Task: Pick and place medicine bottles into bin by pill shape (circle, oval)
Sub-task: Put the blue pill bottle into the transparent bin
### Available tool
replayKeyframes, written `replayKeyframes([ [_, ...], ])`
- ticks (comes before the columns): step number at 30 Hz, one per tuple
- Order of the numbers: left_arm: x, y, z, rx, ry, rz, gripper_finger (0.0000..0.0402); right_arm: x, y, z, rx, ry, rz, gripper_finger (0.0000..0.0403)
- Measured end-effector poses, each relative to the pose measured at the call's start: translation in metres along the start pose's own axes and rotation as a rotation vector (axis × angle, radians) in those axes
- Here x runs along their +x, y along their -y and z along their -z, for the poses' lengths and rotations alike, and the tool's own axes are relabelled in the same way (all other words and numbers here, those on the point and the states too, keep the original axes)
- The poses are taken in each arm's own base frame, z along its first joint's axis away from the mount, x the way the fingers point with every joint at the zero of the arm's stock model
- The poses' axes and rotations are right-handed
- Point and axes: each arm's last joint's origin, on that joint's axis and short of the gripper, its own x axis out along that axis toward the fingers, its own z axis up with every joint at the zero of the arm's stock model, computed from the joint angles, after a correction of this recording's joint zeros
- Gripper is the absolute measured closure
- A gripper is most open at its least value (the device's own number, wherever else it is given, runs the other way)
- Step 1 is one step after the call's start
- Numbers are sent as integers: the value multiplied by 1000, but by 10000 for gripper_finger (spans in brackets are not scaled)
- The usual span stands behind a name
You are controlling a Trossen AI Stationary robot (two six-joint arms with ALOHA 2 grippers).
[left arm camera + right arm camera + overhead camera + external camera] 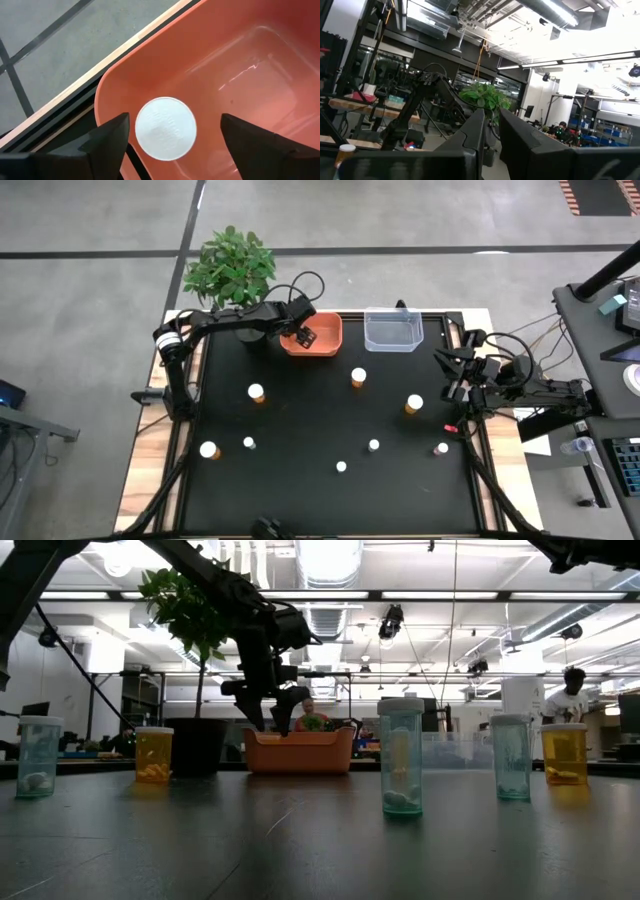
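My left gripper [305,335] hangs open over the far-left corner of the orange bin [325,345]. It also shows in the low view [273,718]. In the left wrist view, a bottle's round white cap [165,128] lies in the bin's corner [107,95], between the spread fingers and apart from both. Several bottles stand on their bases on the black table: amber ones [257,392] [358,377] [414,404] and tiny ones [373,445] [441,448]. My right gripper [452,380] waits slightly open at the table's right edge, touching nothing.
A clear bin [393,330] stands right of the orange bin at the far edge. A potted plant [232,265] stands left of the orange bin, close to my left arm. More bottles stand at the near left [209,450] [249,443] and near middle [341,466].
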Motion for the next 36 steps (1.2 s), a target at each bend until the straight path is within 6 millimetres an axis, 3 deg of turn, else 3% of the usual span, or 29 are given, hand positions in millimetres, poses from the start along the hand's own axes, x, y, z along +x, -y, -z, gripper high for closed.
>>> replayKeyframes([
  [7, -15, 4, 1, 51, -7, 10, 105, 0, 0, 0, 4, 0, 0, 353],
  [12, -47, 14, -1, 122, 65, 57, 104, 0, 0, 0, 28, 0, 0, 353],
  [17, -99, 33, 7, 252, 178, 145, 104, 0, 1, -3, 120, 9, 3, 353],
  [27, -199, 87, 60, 615, 401, 381, 104, 13, -6, 5, 290, -56, -24, 353],
  [32, -229, 108, 94, 777, 538, 503, 104, 28, -10, 6, 322, -110, -39, 353],
  [36, -245, 110, 113, 814, 661, 581, 104, 50, -16, 9, 316, -205, -63, 353],
])
